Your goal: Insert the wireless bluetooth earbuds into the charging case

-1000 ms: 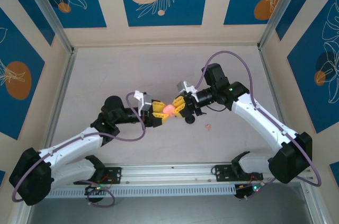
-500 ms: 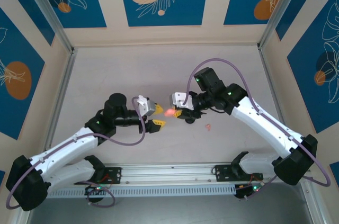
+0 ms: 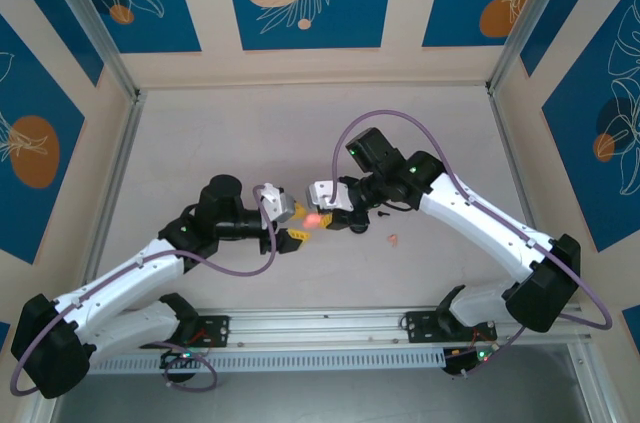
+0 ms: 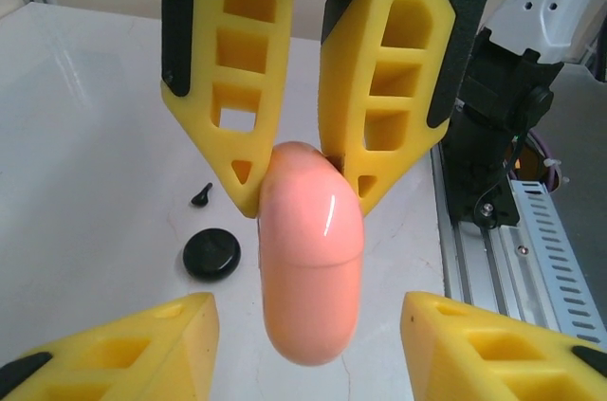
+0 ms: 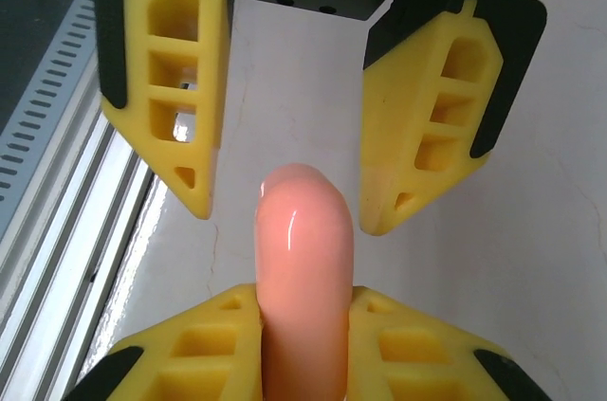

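Handover or lid-opening in mid-air, judging by the pose. Right hand (image 5: 305, 304) clamped tight on one end of charging case (image 4: 311, 259), carried clear of the table (image 3: 200, 143) between the two arms. Faint seam across the shell, lid apparently shut. Left hand (image 4: 305, 325) with fingers apart, straddling the free rounded end, not touching it.

Centre that free end between the left fingers before closing. Close slowly and squarely on the two sides facing the pads, well back from the curved tip, to avoid squirting the glossy shell out. Hold the right clamp firm until sure of the left grip; loosen only then. No twisting during the double pinch. If opening the lid, pull along the hinge arc, gently.

Mind a drop onto black disc (image 4: 211, 254) and small black piece (image 4: 200, 194) on the table beneath. Also a tiny pink bit (image 3: 393, 239) near the right arm, too small to identify, possibly an earbud. Nothing seated in the case yet, as far as can be judged.
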Robot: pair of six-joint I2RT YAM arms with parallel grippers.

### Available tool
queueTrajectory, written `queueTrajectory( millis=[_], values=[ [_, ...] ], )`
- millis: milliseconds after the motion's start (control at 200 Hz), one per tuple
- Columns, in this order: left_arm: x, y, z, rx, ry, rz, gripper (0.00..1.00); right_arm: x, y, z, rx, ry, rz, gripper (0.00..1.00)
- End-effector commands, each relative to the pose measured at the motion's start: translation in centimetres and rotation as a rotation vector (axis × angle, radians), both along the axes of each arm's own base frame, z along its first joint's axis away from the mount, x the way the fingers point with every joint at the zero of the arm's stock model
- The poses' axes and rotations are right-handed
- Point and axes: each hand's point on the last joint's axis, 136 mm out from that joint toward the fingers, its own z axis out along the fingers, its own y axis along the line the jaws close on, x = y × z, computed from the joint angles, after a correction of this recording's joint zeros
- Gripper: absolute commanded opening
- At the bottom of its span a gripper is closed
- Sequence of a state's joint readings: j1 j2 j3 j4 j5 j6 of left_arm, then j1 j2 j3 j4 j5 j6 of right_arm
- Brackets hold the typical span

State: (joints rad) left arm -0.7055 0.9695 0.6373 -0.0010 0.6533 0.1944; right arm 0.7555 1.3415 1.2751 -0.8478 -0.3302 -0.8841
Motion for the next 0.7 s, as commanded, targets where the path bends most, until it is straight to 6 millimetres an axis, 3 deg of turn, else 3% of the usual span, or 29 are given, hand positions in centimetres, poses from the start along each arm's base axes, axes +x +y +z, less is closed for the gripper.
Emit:
queueTrajectory(
  millis=[0, 255, 480, 695],
  values=[
    [-0.51, -0.47, 1.87, -0.030, -0.044, -0.040, 0.50, -0.95, 0.61, 1.22, 0.036, 0.024, 0.050, 0.20],
    [-0.47, -0.77, 2.00, -0.042, -0.037, -0.048, 0.50, -1.12, 1.03, 1.50, 0.054, 0.036, 0.063, 0.20],
    [-0.63, -0.94, 1.93, -0.041, -0.029, -0.058, 0.40, -1.17, 1.18, 1.51, 0.055, 0.039, 0.069, 0.20],
    [-0.66, -0.95, 2.37, -0.050, -0.032, -0.059, 0.42, -1.09, 1.22, 1.28, 0.044, 0.040, 0.069, 0.20]
  ],
)
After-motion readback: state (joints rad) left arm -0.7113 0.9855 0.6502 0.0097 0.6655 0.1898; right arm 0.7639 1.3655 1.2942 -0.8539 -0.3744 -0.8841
